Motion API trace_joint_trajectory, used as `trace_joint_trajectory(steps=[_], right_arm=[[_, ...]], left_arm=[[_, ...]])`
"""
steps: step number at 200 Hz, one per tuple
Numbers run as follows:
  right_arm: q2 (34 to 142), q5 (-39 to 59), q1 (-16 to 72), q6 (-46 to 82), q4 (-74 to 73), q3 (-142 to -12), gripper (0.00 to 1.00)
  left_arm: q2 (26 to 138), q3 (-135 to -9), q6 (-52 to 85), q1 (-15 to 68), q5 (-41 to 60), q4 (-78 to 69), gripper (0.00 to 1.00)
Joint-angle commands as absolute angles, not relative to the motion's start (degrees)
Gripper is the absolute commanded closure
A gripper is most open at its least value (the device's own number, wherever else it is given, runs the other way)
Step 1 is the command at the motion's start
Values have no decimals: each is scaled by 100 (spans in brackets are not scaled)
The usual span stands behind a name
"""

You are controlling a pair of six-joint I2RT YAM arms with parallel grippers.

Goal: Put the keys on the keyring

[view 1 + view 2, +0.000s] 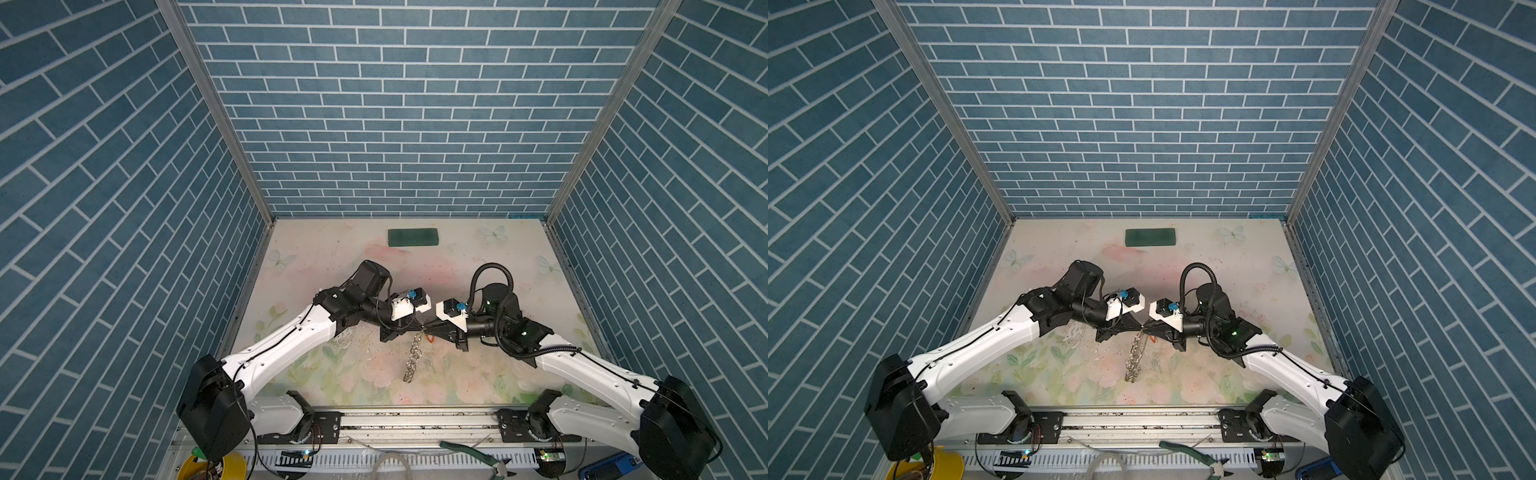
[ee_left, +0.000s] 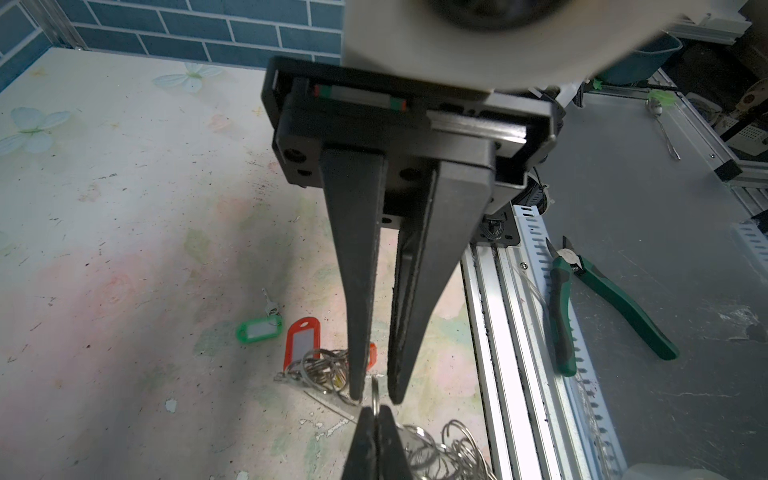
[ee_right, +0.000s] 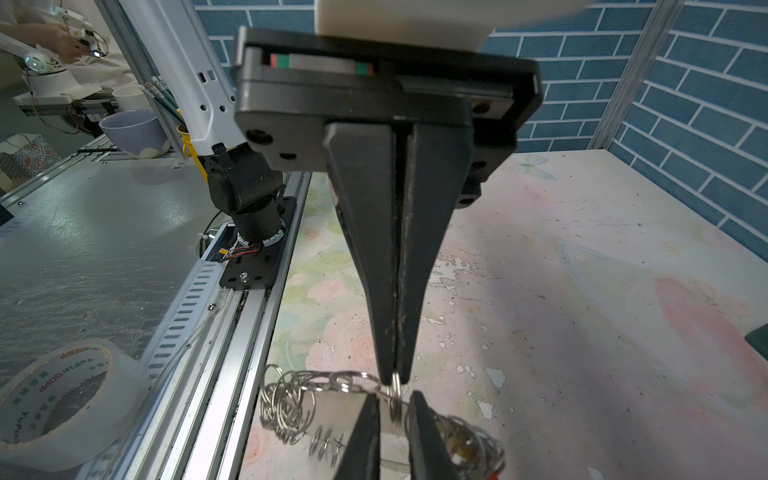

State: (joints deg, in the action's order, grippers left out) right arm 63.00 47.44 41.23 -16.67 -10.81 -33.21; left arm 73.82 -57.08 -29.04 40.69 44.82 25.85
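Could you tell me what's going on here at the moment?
Both arms meet over the middle of the table, working on the keyring. The left gripper is shut on one of its split rings, holding that end up while the rest trails down to the table. The right gripper brackets the same ring, fingertips slightly apart. A green-tagged key lies loose on the table; a red-tagged key lies against a bunch of rings.

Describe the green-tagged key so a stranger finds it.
On the floral table, find the keyring, a tangle of silver rings. Beside it, the green-tagged key lies clear of the rings, while the red-tagged key touches them.
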Motion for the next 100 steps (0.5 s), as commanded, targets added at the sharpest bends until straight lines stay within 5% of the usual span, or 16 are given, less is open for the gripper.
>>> trace_joint_trajectory(steps=[1, 66, 100], right_arm=[[6380, 4874, 4148, -1617, -1185, -3423, 90], [6300, 4676, 4149, -1423, -1455, -3360, 100], [6275, 4925, 3770, -212, -2968, -2878, 100]], left_arm=[[7283, -5739, -2971, 4087, 4666, 2443, 100], [7047, -5514, -2866, 4068, 4605, 2093, 97], [6151, -4285, -1775, 3795, 4555, -147, 68]])
